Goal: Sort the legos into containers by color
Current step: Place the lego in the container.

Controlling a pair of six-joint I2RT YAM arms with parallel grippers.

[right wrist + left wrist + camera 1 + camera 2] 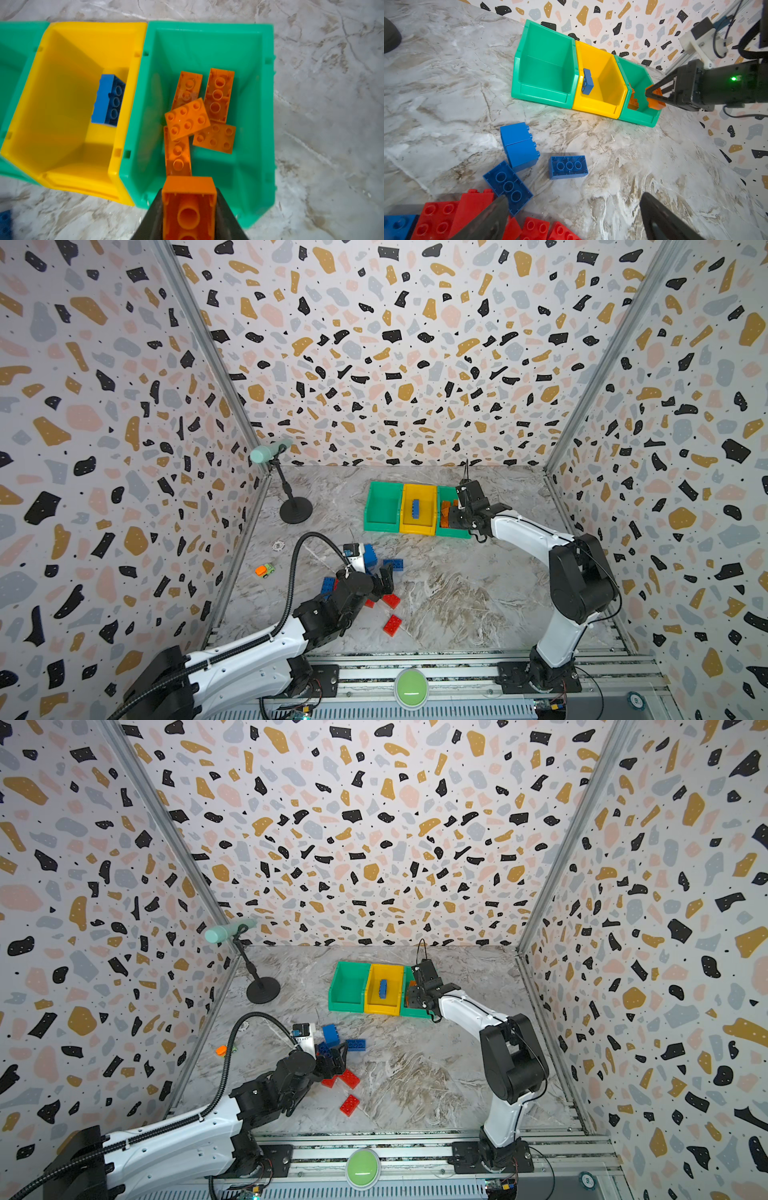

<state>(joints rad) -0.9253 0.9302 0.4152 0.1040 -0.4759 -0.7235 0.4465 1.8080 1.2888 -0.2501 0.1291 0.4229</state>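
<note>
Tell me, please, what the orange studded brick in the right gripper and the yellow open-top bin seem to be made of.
Orange studded brick: probably hard moulded plastic, glossy and slightly translucent, since its thin walls glow. Yellow open-top bin: likely opaque moulded plastic, smooth semi-gloss, judging by soft highlights and moulded rim slots.

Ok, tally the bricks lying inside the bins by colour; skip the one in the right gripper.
Orange bricks: 5, in the green bin by the right gripper.
Blue brick: 1, in the yellow bin.
Red: 0.
Total: 6.
Skipped: the held orange brick.
</note>
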